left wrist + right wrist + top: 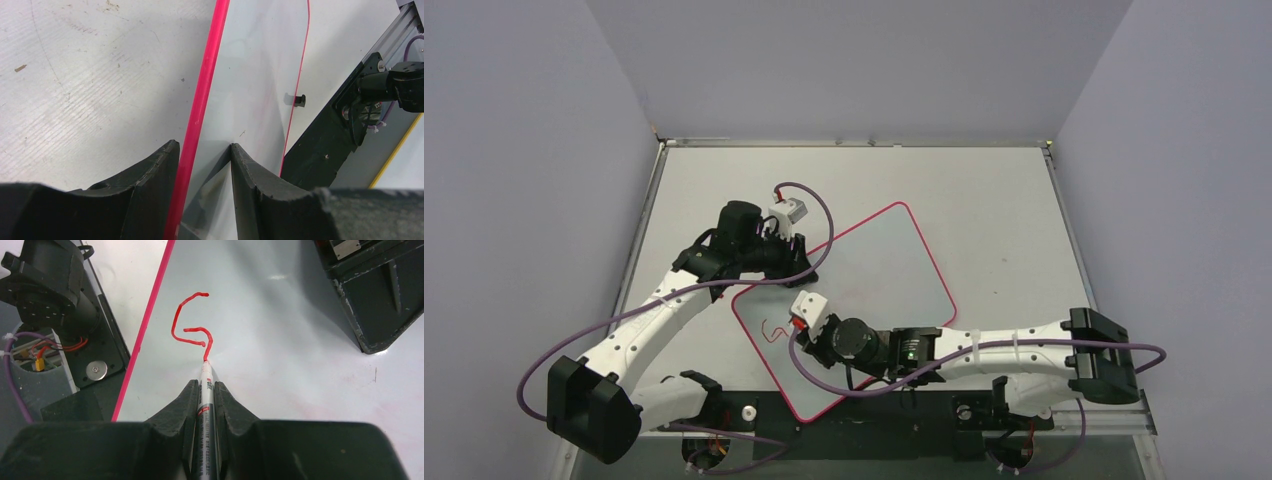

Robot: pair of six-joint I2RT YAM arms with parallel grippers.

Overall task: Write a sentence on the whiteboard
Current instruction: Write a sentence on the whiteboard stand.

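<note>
One red looping stroke, the first letter of the sentence [192, 330], sits near the 9 o'clock edge of the whiteboard [280, 340] in the top view, with nothing else written that I can see. The marker [206, 377] tip touches the stroke's tail, and the right hand [206, 390] is clamped narrow on its barrel. Doing this well, I judge, means light steady pressure, a lift between letters, and the next letter placed toward 3 o'clock in the wrist view. The left hand [202, 145], half wide, straddles the pink frame toward 10 o'clock. It grips the board's edge and seems to hold the board above the tabletop [994, 200]. No container shows anywhere.
</note>
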